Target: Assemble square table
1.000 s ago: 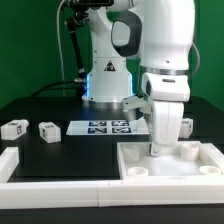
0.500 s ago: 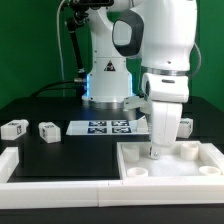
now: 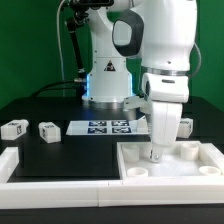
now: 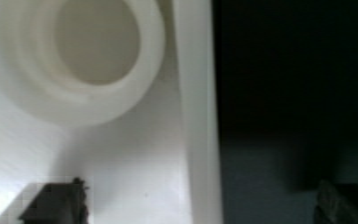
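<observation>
The white square tabletop (image 3: 192,166) lies at the exterior view's right, rim up, with round corner sockets (image 3: 137,173). My gripper (image 3: 155,152) points straight down at its far rim. In the wrist view the gripper (image 4: 201,205) is open: one dark fingertip (image 4: 55,202) is over the tabletop's white surface (image 4: 131,140), the other (image 4: 346,200) over the black table, so the jaws straddle the rim. A round socket (image 4: 96,45) lies beyond. Two small white tagged legs (image 3: 14,128) (image 3: 47,131) lie at the exterior view's left. Another small white part (image 3: 186,126) lies behind the arm.
The marker board (image 3: 108,127) lies flat in front of the robot base. White border rails (image 3: 60,190) run along the front and the exterior view's left (image 3: 8,158). The table is black.
My gripper has opened over the tabletop's far rim. The tabletop and the legs have not moved.
</observation>
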### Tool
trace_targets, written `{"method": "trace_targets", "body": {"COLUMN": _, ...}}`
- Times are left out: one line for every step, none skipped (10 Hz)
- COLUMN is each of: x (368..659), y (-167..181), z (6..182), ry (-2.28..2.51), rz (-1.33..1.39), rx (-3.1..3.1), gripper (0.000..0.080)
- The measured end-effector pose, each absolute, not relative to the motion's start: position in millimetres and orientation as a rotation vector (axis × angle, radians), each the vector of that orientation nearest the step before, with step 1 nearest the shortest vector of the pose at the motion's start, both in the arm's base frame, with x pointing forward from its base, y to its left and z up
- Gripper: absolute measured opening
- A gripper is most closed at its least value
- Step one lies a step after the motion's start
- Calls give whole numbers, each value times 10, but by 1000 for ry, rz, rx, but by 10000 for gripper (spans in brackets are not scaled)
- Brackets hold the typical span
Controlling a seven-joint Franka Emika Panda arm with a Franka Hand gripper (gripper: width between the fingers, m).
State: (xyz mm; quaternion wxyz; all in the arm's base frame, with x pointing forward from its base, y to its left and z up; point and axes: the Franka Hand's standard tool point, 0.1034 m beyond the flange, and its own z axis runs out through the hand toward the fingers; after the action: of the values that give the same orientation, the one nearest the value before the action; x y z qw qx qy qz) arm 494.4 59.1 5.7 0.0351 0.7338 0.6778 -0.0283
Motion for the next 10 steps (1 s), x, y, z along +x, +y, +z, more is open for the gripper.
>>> {"method": "trace_targets", "body": {"x": 4944, "y": 591, "z": 57, "ry": 2083, "rz": -87, "rx": 2255, "gripper": 646}}
{"method": "trace_targets", "body": {"x": 4944, "y": 591, "z": 57, "ry": 2083, "rz": -87, "rx": 2255, "gripper": 648}}
{"method": "trace_targets", "body": {"x": 4944, "y": 590, "z": 57, "ry": 2083, "rz": -87, "rx": 2255, "gripper": 648}}
{"method": "trace_targets", "body": {"x": 4947, "y": 583, "z": 67, "ry": 2081, "rz": -85, "rx": 2256, "gripper": 648}}
{"method": "trace_targets", "body": {"x": 4930, "y": 549, "z": 163, "ry": 2022, "rz": -73, "rx": 2300, "gripper": 648}}
{"method": "trace_targets", "body": {"x": 4865, "y": 533, "z": 359, "ry": 1915, "rz": -48, "rx": 2372, "gripper": 648}}
{"method": "trace_targets", "body": {"x": 4778, "y": 541, "z": 501, "ry": 1817, "rz": -38, "rx": 2437, "gripper": 648}}
{"method": "trace_targets", "body": {"x": 4742, "y": 632, "z": 642, "ry": 1684, "rz": -3, "rx": 2516, "gripper": 648}}
{"method": "trace_targets", "body": {"x": 4761, "y": 710, "z": 765, "ry": 1458, "rz": 29, "rx": 2649, "gripper": 648}}
{"method": "trace_targets", "body": {"x": 4778, "y": 701, "z": 779, "ry": 1429, "rz": 41, "rx": 2671, "gripper": 648}}
